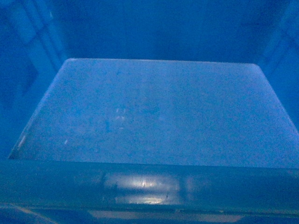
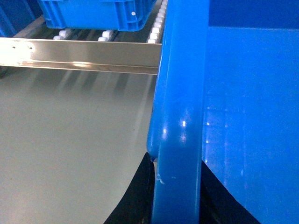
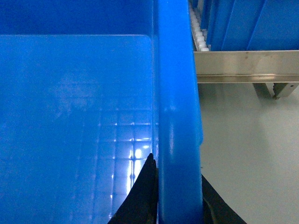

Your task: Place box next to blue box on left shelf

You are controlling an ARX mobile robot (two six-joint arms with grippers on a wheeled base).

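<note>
Carried between both arms: the blue crate (image 1: 154,116), its smooth floor filling the head view, nothing inside. Left gripper (image 2: 175,196) clamped over the crate's left rim, one dark finger on each side of the wall. Right gripper (image 3: 180,196) clamped likewise on the right rim. Held above grey floor (image 2: 65,149), front end reaching the roller shelf (image 2: 84,51) at its steel front rail, white rollers (image 2: 156,30) showing just past the crate's corner. Another blue crate (image 2: 93,14) already sitting on the rollers to the left; more blue crates (image 3: 252,23) at the right.

Judged well along: lifted and brought to the shelf, not yet released. Left to do: pushing in onto the rollers beside the neighbour, then letting go.
</note>
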